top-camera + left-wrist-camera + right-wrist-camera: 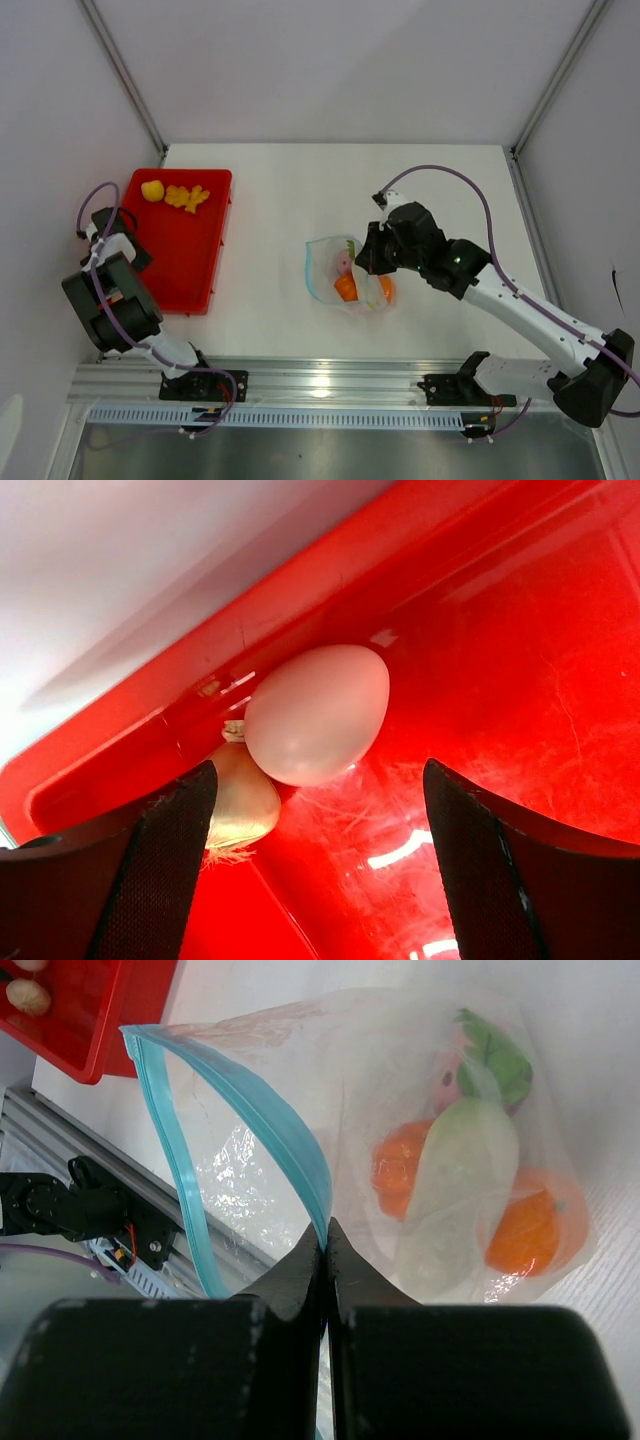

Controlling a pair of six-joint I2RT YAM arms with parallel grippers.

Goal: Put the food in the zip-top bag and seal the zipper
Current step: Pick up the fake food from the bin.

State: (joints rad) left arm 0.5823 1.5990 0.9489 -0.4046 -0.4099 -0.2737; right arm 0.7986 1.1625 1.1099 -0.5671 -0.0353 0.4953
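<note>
A clear zip-top bag is seen near the middle of a white table, to the right of a red tray. The right gripper is closed completely on the blue-teal zipper. Only 1 lip of the mouth is pinched, and the mouth is held agape toward the left. Inside the bag, 2 orange pieces, a pale white-green piece and a pink piece with a green top are bunched at the closed right end.

The left gripper is spread wide and nothing is held in it. It is poised by the tray's left wall, where a pale pink egg lies touching a garlic-shaped piece. Yellow pieces are seen at the far end of the tray.

Several failures are judged possible:

- The egg is smooth and rounded, so it may be squeezed out of the fingers if it is gripped off-centre.
- The garlic-shaped piece, pressed against the egg, may be caught or knocked aside.
- 1 finger may be blocked by the tray wall.
- Because the bag is held by only 1 lip, the thin film may be pulled from the pinch, or the mouth may sag shut before more food is brought.
- If the bag is tipped toward its mouth, the food inside may be spilled.
</note>
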